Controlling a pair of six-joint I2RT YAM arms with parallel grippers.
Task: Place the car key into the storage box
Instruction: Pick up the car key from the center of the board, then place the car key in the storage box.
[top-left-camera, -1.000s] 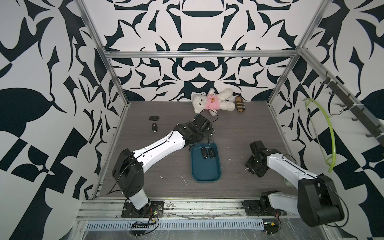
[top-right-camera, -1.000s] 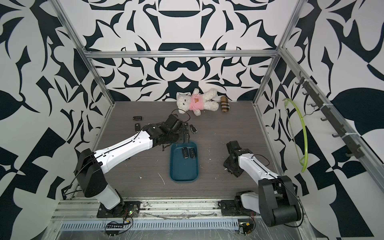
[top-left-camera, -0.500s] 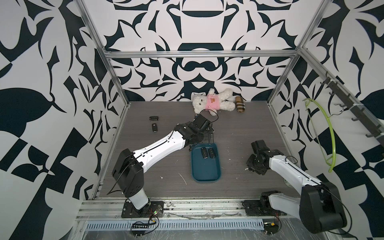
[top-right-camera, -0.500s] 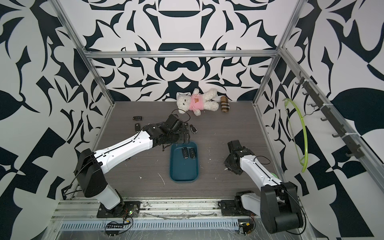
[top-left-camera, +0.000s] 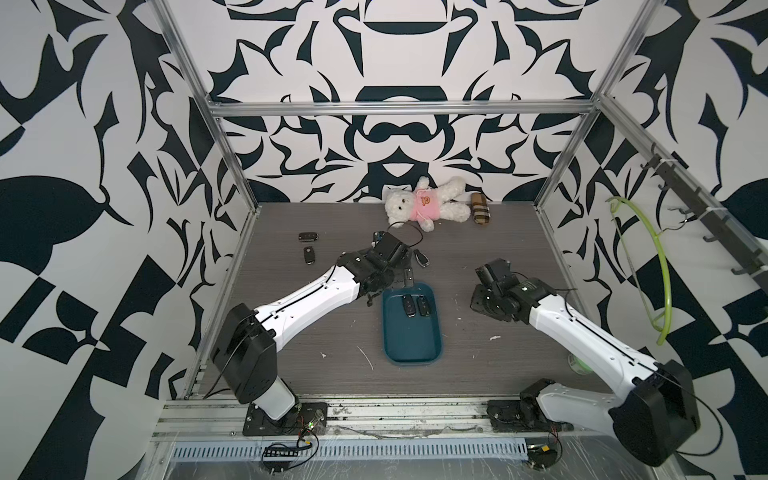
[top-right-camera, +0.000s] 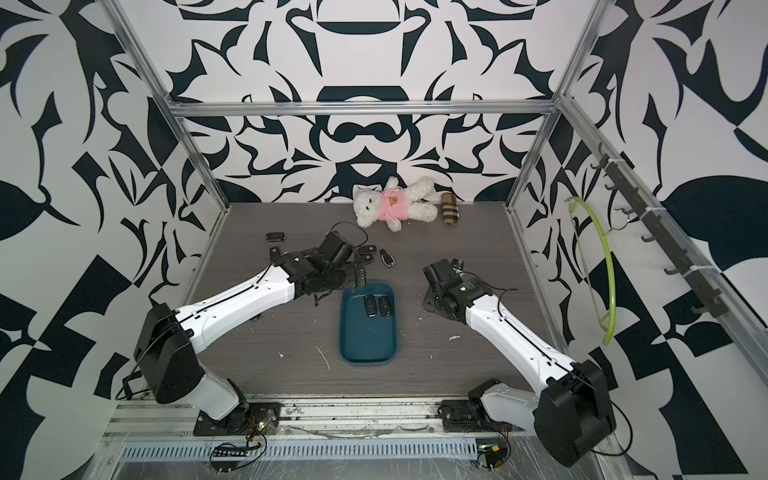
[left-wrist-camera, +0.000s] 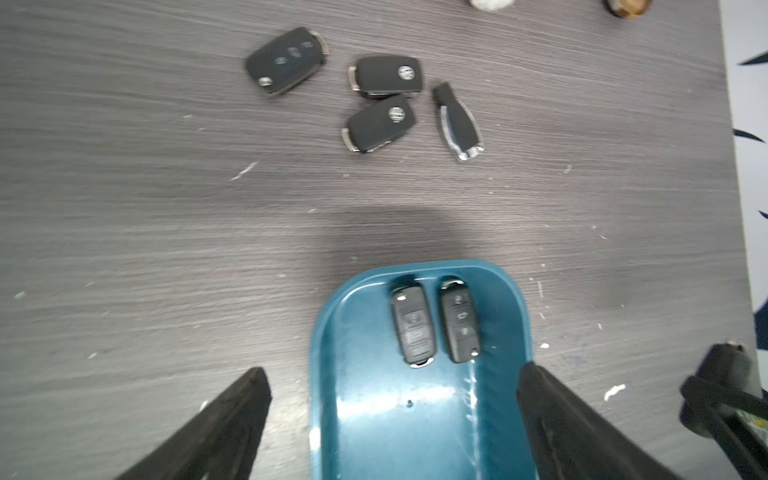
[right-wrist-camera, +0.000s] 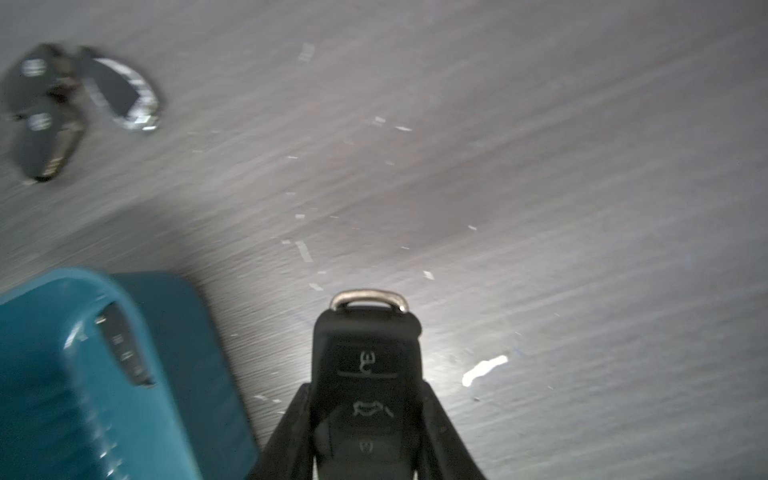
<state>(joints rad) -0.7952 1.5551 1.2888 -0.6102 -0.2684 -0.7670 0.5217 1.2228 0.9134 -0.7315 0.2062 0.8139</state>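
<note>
Just clamped right gripper onto the black plastic button car key; carrying it near the shallow teal-blue plastic storage box, not yet inside. Left gripper held wide open, empty. Drop-off next.

A white teddy bear in a pink shirt lies at the counter's back edge, a brown plaid pouch just beside it. A lime-green hoop hangs on the side wall.
</note>
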